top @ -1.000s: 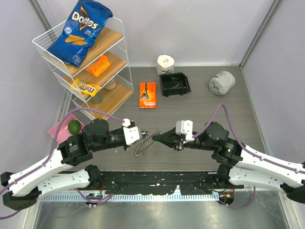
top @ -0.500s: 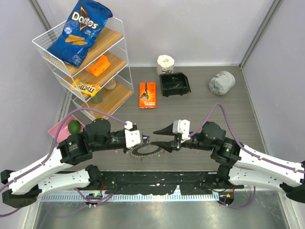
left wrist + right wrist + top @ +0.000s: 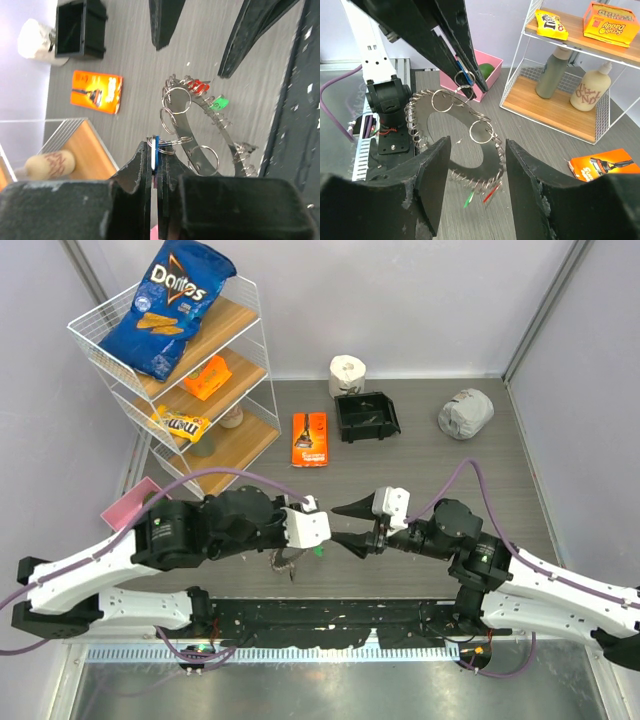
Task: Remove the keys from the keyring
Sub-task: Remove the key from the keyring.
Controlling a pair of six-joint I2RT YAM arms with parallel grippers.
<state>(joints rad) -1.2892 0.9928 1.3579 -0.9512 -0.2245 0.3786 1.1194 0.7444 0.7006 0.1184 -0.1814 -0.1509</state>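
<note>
The left gripper [image 3: 154, 167] is clamping its jaws on one blue-headed key [image 3: 156, 149]. The keyring [image 3: 186, 131] is dangling from that key, between the two grippers. It is carrying three larger split rings [image 3: 161, 119], one green-headed key [image 3: 218, 104] and red-headed keys [image 3: 200, 86] too small to count. The right gripper [image 3: 479, 145] is facing it with jaws wide apart, holding nothing. Farther back, one orange razor pack [image 3: 310, 439] is lying on the table [image 3: 430, 470].
</note>
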